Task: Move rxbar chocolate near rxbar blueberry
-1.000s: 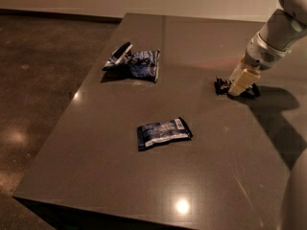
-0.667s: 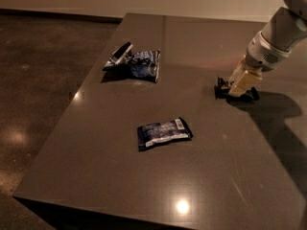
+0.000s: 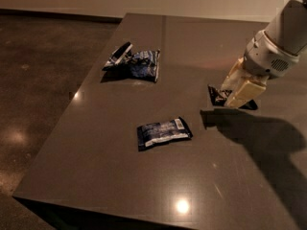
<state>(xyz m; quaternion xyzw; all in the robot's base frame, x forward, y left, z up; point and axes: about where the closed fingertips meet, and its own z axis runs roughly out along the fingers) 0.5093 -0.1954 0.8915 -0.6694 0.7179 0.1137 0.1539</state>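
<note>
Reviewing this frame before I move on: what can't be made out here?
- rxbar chocolate: camera view, mostly hidden behind the claw, which holds it over the table's right side; its lettering cannot be seen.
- Arm: camera view, cut off by the top and right edges.
- rxbar blueberry: camera view, label text too small to read.

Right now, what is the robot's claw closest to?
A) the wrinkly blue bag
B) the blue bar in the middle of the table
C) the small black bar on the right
C: the gripper sits right at the rxbar chocolate, well apart from the rxbar blueberry.
</note>
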